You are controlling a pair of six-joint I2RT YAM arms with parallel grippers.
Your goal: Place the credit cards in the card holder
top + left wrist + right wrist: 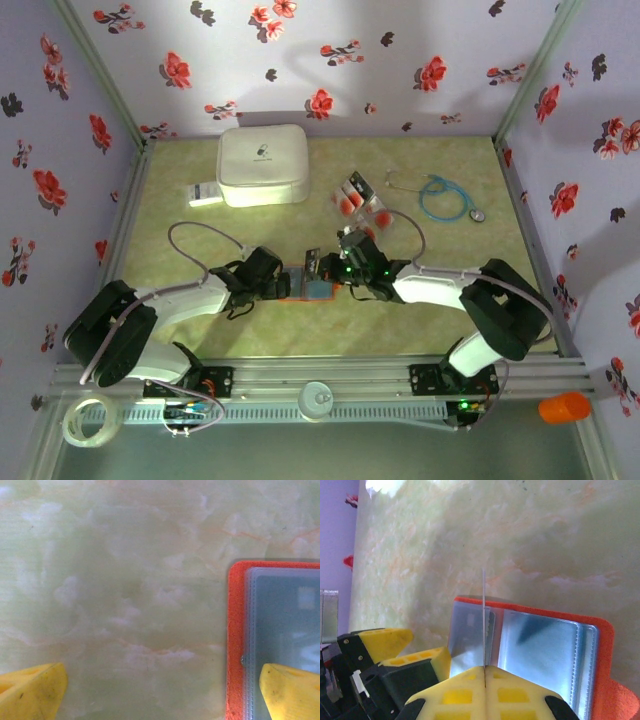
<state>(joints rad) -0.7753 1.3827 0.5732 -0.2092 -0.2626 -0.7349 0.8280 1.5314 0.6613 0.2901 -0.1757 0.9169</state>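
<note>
Yellow fingertips of the right gripper, right wrist view: pinched fully together on one credit card, seen edge-on and upright. Its far edge is over the open card holder, about at the seam between two clear sleeves. Touching or just above, cannot tell.

Left wrist view: left gripper spread wide, holding nothing. One finger sits over the holder's sleeve, the other over bare desk. Pressing or hovering, unclear.

Top view: holder lies near-centre between both grippers. Spare credit cards lie well beyond it, right of a white case.

Risk: card edge misses the sleeve mouth, catches the plastic lip, then bows or twists in the pinch. An unpinned holder would skid on the smooth desk.
</note>
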